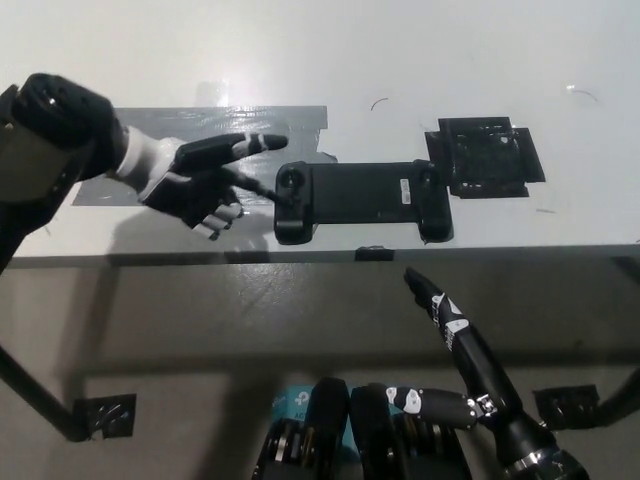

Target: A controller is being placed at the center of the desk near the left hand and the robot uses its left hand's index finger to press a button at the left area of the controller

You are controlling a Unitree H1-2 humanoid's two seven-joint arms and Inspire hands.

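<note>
A black game controller (360, 198) lies lengthwise near the desk's front edge, with a round stick on its left grip (291, 180). My left hand (205, 180) hovers just left of it, one finger stretched out toward the left grip with its tip just below and left of the stick; the other fingers are curled under. It holds nothing. My right hand (455, 340) rests below the desk edge at the lower right, fingers spread and empty.
A strip of grey tape (215, 125) runs across the white desk (320, 50) behind my left hand. A black square patch (485, 155) sits at the controller's right end. The desk's front edge (320, 255) runs just below the controller.
</note>
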